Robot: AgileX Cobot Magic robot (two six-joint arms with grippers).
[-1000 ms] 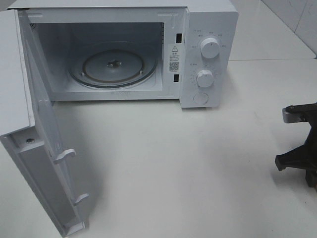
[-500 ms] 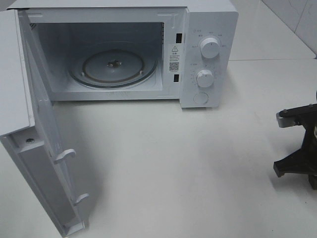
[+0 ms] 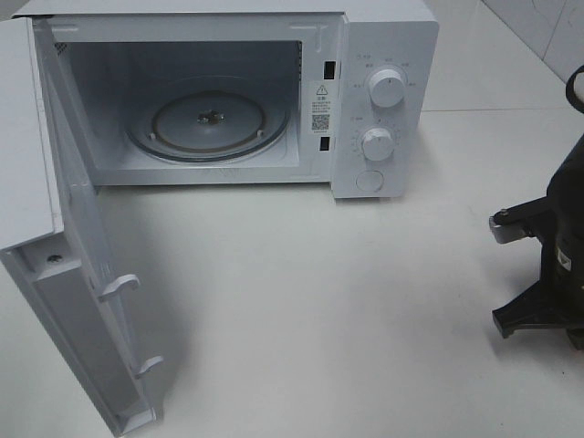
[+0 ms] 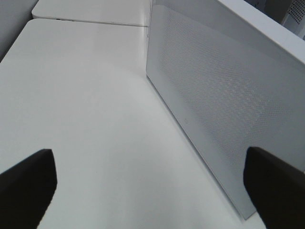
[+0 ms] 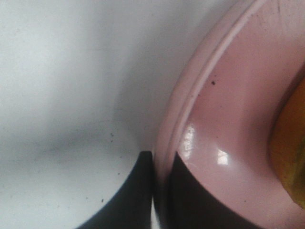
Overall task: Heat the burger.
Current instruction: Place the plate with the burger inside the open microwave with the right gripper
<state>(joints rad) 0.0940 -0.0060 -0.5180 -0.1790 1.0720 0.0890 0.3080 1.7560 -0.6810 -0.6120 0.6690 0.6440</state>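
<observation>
Now pinched at the edge

Right gripper clamps the pink plate at its rim, the burger sitting on it. Left gripper hangs spread wide beside a white perforated panel. Farther back, the microwave stands open.

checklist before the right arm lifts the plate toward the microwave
1. Microwave door swung wide open: ok.
2. Turntable bare, with room for the plate: ok.
3. Right gripper shut on the rim of the pink plate, one finger on each side of the rim: ok.
4. Burger centred and steady on the plate: cannot tell, only its edge shows.
5. Left gripper open, on the outer side of the door, out of the way to the oven's opening: ok.
</observation>
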